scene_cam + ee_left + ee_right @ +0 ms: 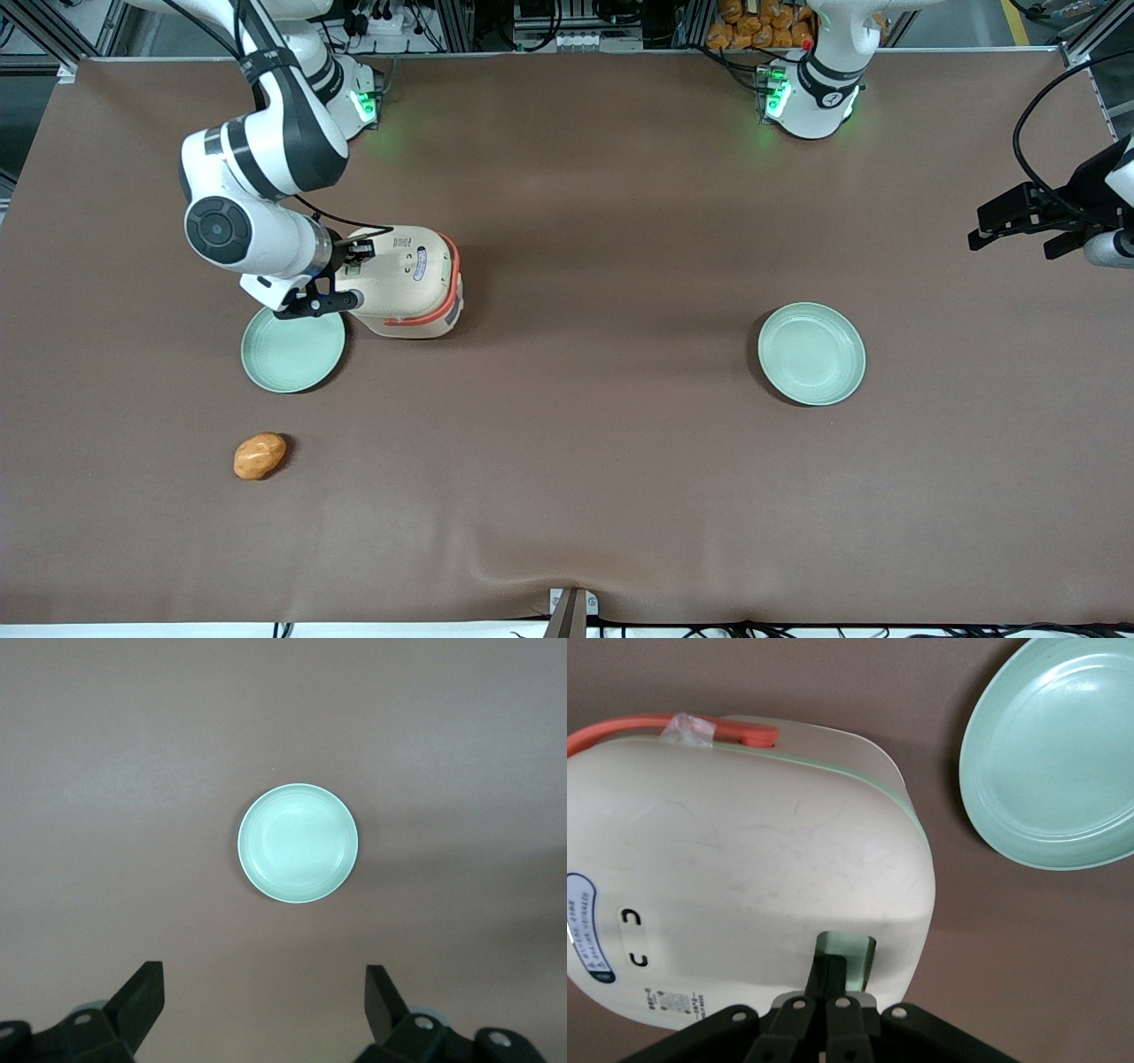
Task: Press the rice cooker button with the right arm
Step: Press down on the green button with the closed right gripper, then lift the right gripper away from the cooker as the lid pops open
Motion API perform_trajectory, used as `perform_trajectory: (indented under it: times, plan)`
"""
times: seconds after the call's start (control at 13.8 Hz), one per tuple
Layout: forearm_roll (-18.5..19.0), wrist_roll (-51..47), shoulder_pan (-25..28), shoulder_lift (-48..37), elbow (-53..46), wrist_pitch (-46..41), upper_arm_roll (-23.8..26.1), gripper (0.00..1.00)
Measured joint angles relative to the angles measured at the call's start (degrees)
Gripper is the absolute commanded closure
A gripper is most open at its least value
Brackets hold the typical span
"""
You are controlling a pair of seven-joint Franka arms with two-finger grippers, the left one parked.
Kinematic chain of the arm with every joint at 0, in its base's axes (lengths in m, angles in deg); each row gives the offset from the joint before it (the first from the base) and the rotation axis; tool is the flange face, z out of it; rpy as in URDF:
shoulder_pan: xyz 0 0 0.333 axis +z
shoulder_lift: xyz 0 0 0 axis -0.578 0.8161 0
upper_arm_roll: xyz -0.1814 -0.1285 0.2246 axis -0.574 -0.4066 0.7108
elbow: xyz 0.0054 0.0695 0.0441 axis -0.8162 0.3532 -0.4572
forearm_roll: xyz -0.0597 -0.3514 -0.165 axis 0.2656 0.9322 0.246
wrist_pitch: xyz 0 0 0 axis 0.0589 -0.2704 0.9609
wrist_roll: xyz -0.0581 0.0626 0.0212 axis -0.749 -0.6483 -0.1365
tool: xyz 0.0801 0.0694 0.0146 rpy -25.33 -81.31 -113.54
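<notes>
The cream-beige rice cooker (415,285) with a coral-orange handle band stands on the brown table toward the working arm's end. In the right wrist view its rounded lid (744,868) fills much of the frame. The pale green button (859,958) sits at the lid's edge. My right gripper (831,970) is shut, fingers together, with the tips resting on the button. In the front view the right arm's gripper (359,257) is over the cooker's edge, just above a green plate.
A green plate (293,349) lies beside the cooker, nearer the front camera; it also shows in the right wrist view (1059,753). An orange-brown potato-like object (260,455) lies nearer the camera still. Another green plate (811,354) lies toward the parked arm's end.
</notes>
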Motion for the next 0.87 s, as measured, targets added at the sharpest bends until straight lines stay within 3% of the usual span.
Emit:
perform_trajectory:
  times: [0.36,0.73,0.8,0.87]
  plan:
    - [-0.14,-1.02,-0.05,-0.03,-0.45,-1.16,0.00,1.00]
    - [-0.08,-1.18,-0.42,0.31,-7.43,-12.06,-0.16,1.00]
    - [-0.06,-1.18,-0.61,0.31,-9.31,-14.36,-0.24,0.90]
    - [-0.03,-1.18,-0.79,0.31,-11.29,-16.62,-0.34,0.28]
